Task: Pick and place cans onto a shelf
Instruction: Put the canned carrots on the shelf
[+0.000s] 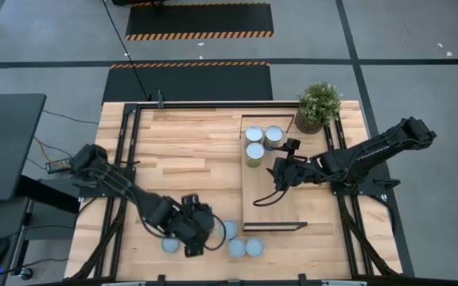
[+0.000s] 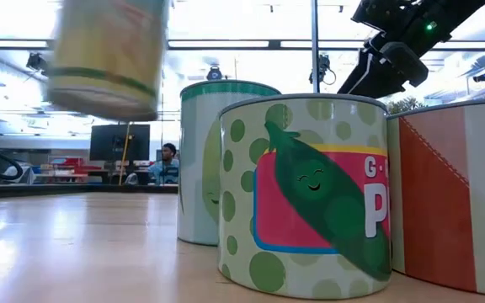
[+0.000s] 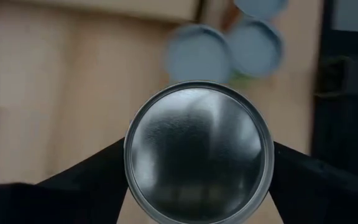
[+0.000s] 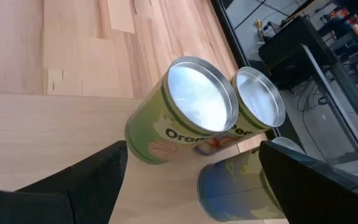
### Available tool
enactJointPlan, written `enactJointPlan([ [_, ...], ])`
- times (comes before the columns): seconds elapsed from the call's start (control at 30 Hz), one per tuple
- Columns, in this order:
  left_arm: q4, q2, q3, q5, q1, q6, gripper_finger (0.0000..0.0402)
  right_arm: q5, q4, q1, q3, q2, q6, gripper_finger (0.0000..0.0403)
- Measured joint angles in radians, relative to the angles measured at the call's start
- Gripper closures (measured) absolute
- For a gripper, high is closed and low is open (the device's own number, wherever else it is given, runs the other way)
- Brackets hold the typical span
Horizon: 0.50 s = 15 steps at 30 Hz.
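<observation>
A planked light-wood tabletop (image 1: 181, 143) with a black metal frame stands on a grey floor crossed by dark lines and two dark mats edged in orange-and-black hazard stripes. A small potted green plant (image 1: 318, 106) sits at the table's far right corner. From table height, the room behind is a bright hall with ceiling lights, a dark monitor and a seated person (image 2: 167, 162) far back.

A long rectangular light-wood shelf (image 1: 265, 191) with thin dark metal ends lies on the right half of the table. At its far end, beside the plant, three small cylindrical cans with pale silvery tops (image 1: 261, 141) stand upright and close together. The right wrist view shows their printed labels, one green and yellow, one blue.

The right gripper (image 1: 277, 171) hovers above the shelf just beside those three, its fingers spread wide with nothing between them.

Near the table's front edge, left of the shelf, the left gripper (image 1: 196, 230) clasps one more can (image 3: 197, 152); in its wrist view the dark fingers press against both sides of the shiny round top. In the low view this can (image 2: 108, 55) hangs clear above the tabletop, blurred.

About four loose cans (image 1: 241, 246) stand on the table around and just right of that gripper. Up close, one (image 2: 306, 198) has a pale green dotted label showing a smiling pea pod on pink.
</observation>
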Motion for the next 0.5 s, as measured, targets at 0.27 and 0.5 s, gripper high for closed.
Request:
enactJointPlan([
  [0.27, -0.014, -0.047, 0.0, -0.207, 0.118, 0.136, 0.0075, -0.063, 0.011, -0.055, 0.057, -0.002, -0.071, 0.003],
  [0.5, 0.049, -0.044, 0.0, -0.27, 0.276, 0.174, 0.0075, -0.234, 0.136, -0.111, 0.045, -0.059, -0.14, 0.003],
])
